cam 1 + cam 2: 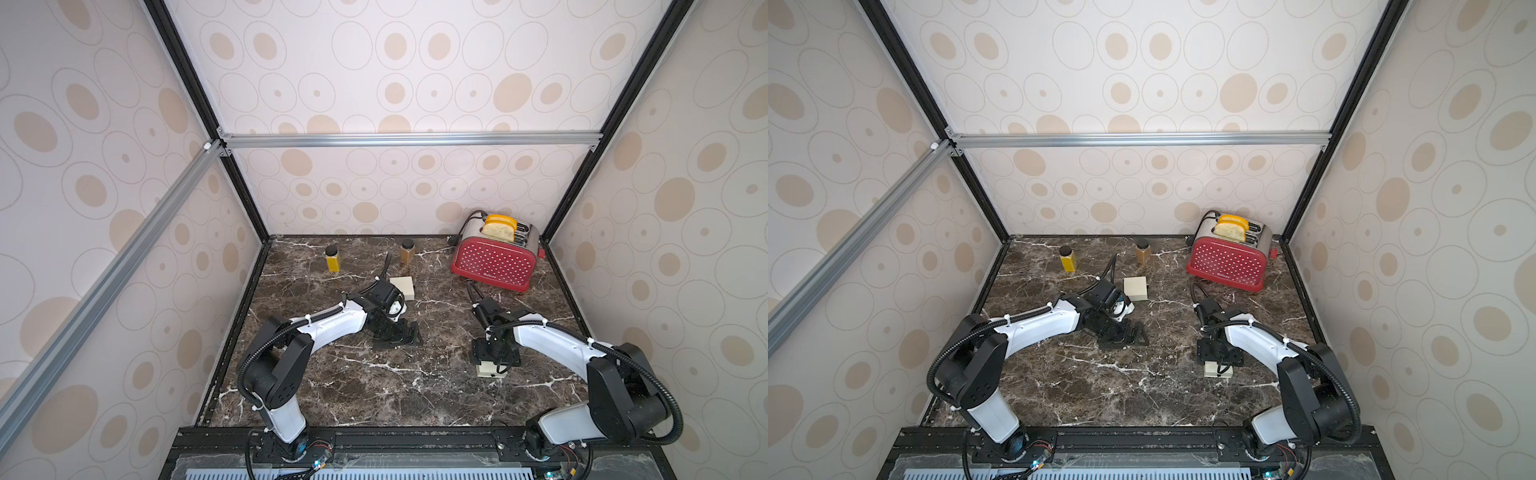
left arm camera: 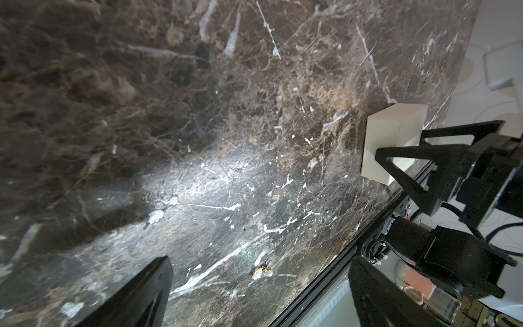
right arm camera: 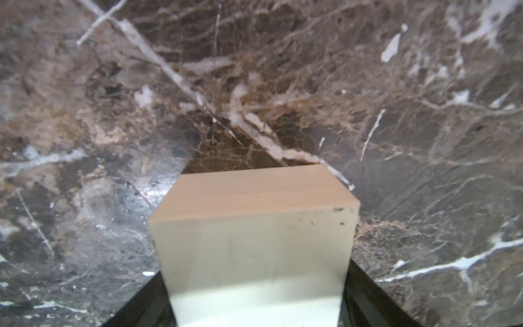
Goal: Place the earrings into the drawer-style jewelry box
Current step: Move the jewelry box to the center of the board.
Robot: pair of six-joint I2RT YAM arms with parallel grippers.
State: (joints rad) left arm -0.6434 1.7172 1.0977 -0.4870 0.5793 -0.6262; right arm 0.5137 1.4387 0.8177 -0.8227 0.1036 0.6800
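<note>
A small gold pair of earrings point(image 2: 261, 271) lies on the dark marble table point(image 1: 415, 386), seen only in the left wrist view. My left gripper point(image 2: 260, 300) hangs low over them, open, a black finger on each side and nothing held. In both top views this gripper point(image 1: 405, 334) sits left of centre. A cream jewelry box point(image 3: 254, 226) stands at the front right. My right gripper point(image 1: 492, 361) comes down over it, its fingers closing in on two opposite sides. A second cream box point(image 1: 403, 286) of the same look lies behind the left gripper.
A red toaster point(image 1: 494, 259) holding bread stands at the back right. A yellow jar point(image 1: 332, 258) and a brown jar point(image 1: 407, 252) stand along the back. Patterned walls close in three sides, and a black rail point(image 1: 415, 440) runs along the front edge.
</note>
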